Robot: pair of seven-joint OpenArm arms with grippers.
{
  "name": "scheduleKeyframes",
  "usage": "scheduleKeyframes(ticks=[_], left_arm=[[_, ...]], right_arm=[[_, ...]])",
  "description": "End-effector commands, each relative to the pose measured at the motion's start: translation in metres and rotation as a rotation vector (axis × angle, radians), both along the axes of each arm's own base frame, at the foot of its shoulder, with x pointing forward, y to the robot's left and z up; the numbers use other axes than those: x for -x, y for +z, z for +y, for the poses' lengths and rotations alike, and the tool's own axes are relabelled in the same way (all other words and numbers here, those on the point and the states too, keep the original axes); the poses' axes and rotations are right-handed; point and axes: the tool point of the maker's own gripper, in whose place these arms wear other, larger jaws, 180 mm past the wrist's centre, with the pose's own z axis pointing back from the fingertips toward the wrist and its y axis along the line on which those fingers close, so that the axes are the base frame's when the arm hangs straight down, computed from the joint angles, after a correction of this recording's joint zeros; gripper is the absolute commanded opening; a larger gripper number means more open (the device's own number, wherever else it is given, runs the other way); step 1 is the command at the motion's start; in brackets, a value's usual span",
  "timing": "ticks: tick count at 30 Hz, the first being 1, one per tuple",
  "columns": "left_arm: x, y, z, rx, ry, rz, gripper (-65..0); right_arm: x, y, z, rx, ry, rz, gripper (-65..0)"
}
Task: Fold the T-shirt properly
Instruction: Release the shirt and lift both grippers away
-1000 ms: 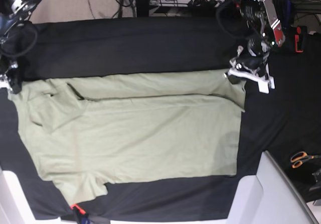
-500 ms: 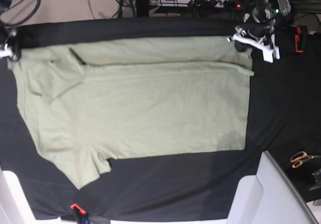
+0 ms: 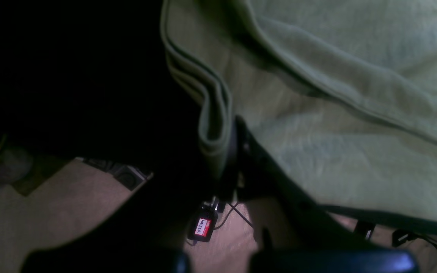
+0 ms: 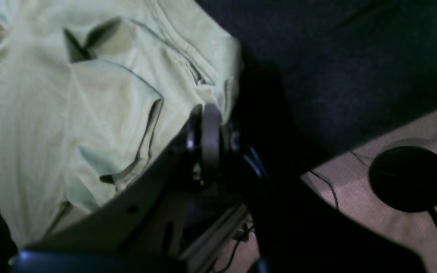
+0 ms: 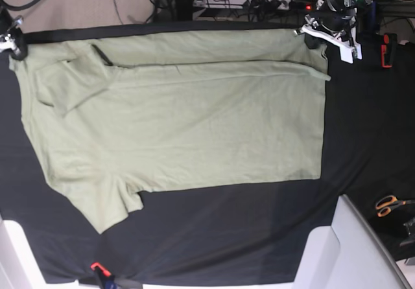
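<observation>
Both arms reach to the far table edge. The left gripper (image 5: 322, 35) is closed on the T-shirt (image 5: 181, 114) at its far right corner, the right gripper (image 5: 11, 43) on its far left corner. The black cloth (image 5: 227, 237) lies under the shirt. Both arms are mostly cut off.

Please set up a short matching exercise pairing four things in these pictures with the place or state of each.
Things:
1. T-shirt
2. left gripper
3. right gripper
4. scissors

Places or states:
A. lying alone at the base view's right edge
B. shut on the shirt's corner at the base view's upper right
C. spread over the black cloth, far edge folded over
D. shut on the shirt's corner at the base view's upper left

Pairs: 1-C, 2-B, 3-D, 4-A
</observation>
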Motion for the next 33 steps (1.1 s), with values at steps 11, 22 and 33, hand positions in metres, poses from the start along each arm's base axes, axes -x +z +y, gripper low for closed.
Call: scheduleKeyframes(ticks=[11, 22, 33], left_arm=[[-0.008, 0.008, 0.008, -0.027, -0.005, -0.032, -65.0], [-0.013, 0.01, 0.013, -0.037, -0.01, -0.038, -65.0], [-0.01, 0.015, 0.032, -0.067, 0.034, -0.046, -24.8]], right_arm=[[0.006, 0.008, -0.012, 0.033, -0.006, -0.008, -65.0], [0.006, 0.007, -0.012, 0.03, -0.007, -0.007, -65.0], [0.004, 0.026, 0.002, 0.07, -0.043, -0.068, -27.2]])
